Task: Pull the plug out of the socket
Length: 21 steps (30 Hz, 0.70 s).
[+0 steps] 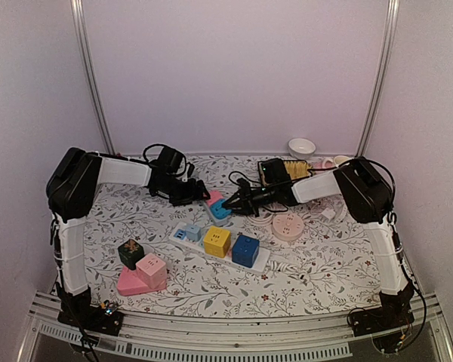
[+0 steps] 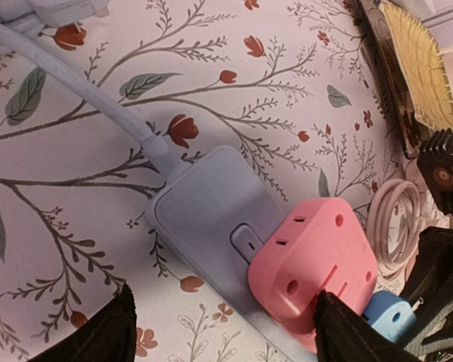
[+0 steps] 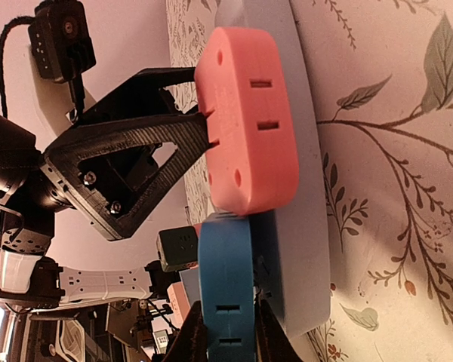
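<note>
The socket strip (image 2: 204,211) lies on the desk, a little toward 12 o'clock from centre in the overhead view. A pink plug (image 2: 309,271) and a blue plug (image 3: 226,294) sit on it, close against each other. The right gripper (image 3: 228,343) comes in from 3 o'clock with its jaws clenched on the blue plug, one finger on each flank. The left gripper (image 2: 225,320), reaching from 9 o'clock, has its jaws spread wide and grasps nothing. One of its fingers (image 2: 343,332) rests against the pink plug's edge, and the other stands off the strip above the desk.

To pull well, the right arm should draw the blue plug straight out along its pins, away from the strip's face, without rocking toward the pink neighbour. The strip looks light and would likely rise with the plug, so the left arm should bear down on it first.
</note>
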{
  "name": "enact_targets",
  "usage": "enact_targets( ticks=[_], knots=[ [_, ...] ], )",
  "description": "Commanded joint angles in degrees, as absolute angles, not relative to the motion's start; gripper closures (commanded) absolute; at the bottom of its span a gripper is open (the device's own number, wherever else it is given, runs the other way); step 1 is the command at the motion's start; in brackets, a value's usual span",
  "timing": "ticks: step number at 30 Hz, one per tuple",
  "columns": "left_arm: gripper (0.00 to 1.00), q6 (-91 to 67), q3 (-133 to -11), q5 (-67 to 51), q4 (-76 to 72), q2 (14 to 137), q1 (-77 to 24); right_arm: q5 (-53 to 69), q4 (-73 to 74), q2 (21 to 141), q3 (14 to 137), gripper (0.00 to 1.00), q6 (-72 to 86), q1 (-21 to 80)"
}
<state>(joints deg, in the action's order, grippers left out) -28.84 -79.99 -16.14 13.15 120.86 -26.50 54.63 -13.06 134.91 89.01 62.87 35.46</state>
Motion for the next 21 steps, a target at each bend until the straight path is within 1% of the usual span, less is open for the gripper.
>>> enact_targets(
  ticks=[1,12,17,21],
  knots=[
    [0.19,-27.07,-76.73,-14.15,21.62,124.17,-26.98,59.41,-26.36,131.85,88.84,0.96,65.08,35.44],
    [0.19,-27.33,-76.65,-14.33,21.53,124.63,-26.99,60.55,-34.53,130.98,86.77,0.97,69.46,35.43],
    [0.19,-27.41,-77.02,-14.97,21.36,124.50,-26.92,58.60,-33.52,129.65,84.52,0.97,68.64,34.75],
    [0.19,-27.27,-77.96,-15.41,21.57,123.75,-26.97,55.79,-29.00,127.70,83.15,0.97,65.09,32.84]
  ],
)
